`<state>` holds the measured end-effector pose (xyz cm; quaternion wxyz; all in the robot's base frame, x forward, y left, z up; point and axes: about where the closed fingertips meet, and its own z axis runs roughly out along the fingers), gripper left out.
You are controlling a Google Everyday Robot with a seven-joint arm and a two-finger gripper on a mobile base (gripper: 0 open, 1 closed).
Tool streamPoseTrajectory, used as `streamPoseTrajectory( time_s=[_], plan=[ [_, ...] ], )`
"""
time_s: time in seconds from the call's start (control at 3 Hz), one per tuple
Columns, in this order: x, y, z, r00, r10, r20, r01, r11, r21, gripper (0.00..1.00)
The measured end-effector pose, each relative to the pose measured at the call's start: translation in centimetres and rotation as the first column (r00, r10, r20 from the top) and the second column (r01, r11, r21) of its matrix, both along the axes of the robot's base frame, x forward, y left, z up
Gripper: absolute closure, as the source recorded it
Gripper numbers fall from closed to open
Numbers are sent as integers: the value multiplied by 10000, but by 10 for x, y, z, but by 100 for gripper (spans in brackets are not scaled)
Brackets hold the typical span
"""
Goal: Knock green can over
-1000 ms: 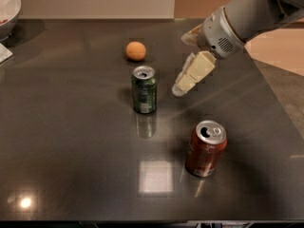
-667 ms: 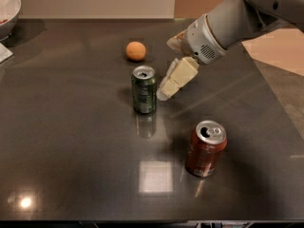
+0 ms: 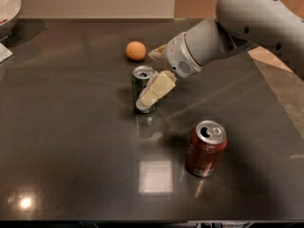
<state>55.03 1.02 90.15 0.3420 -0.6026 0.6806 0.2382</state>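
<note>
The green can (image 3: pixel 140 82) is a small dark green drink can with a silver top. It stands upright near the middle of the dark table (image 3: pixel 71 141). My gripper (image 3: pixel 153 90) comes in from the upper right on the grey arm (image 3: pixel 223 37). Its cream tip is in front of the can's right side and covers part of it. The can's lower right is hidden behind the gripper.
A red-brown can (image 3: pixel 205 148) stands upright at the front right of the green can. An orange ball (image 3: pixel 136 51) lies just behind the green can. A white bowl (image 3: pixel 7 11) sits at the far left corner. The table's right edge runs close to the arm.
My gripper has moved left and down from beside the green can until its tip is in front of the can's right side. The can stands in the same place.
</note>
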Motion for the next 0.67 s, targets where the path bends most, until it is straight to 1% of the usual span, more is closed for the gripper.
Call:
streamPoseTrajectory(
  time_s=[0.33,0.67],
  plan=[
    [3,9,-11,9999,9,-103,-5,9994,355,0],
    [9,9,-15,9997,-214,-137,222,9978,625,18]
  ],
)
